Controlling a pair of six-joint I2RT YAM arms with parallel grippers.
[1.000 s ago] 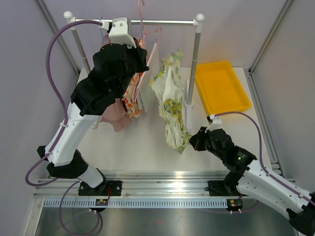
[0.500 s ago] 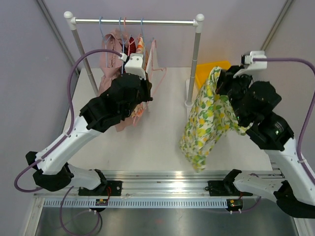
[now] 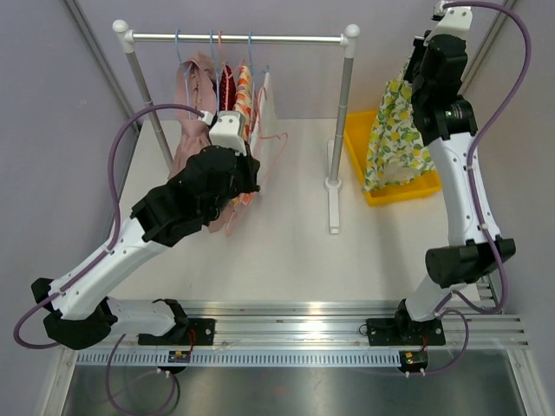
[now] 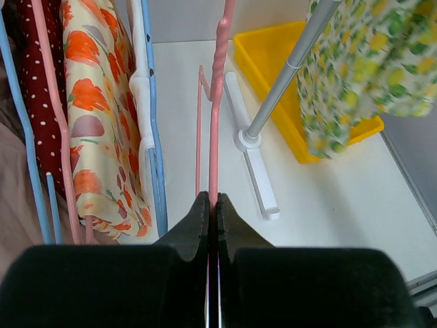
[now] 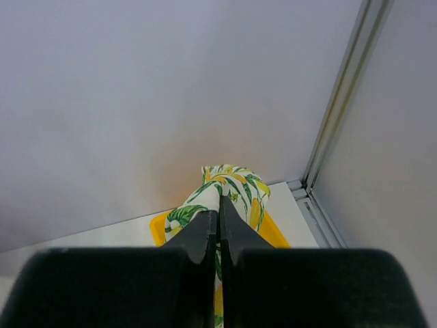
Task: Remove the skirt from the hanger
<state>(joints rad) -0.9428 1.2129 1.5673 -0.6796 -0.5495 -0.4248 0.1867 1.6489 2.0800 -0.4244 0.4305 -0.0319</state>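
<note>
The lemon-print skirt [image 3: 395,130] hangs free from my right gripper [image 3: 419,65], which is raised high over the yellow tray [image 3: 357,143]. In the right wrist view the right gripper [image 5: 219,200] is shut on the bunched top of the skirt [image 5: 235,179]. My left gripper [image 4: 212,201] is shut on the bar of a bare pink hanger [image 4: 217,89], next to the clothes on the rack. The hanger also shows in the top view [image 3: 279,136]. The skirt shows at the upper right of the left wrist view [image 4: 355,61].
The clothes rack has a rail [image 3: 234,38], a right post [image 3: 344,95] and a white foot [image 3: 333,204]. Several other garments [image 3: 227,95] hang on blue and pink hangers. The enclosure walls stand close to my raised right arm.
My right arm has swung up and back with the skirt, from the table's front to above the yellow tray. My left arm has drawn back and down a little with the pink hanger.
</note>
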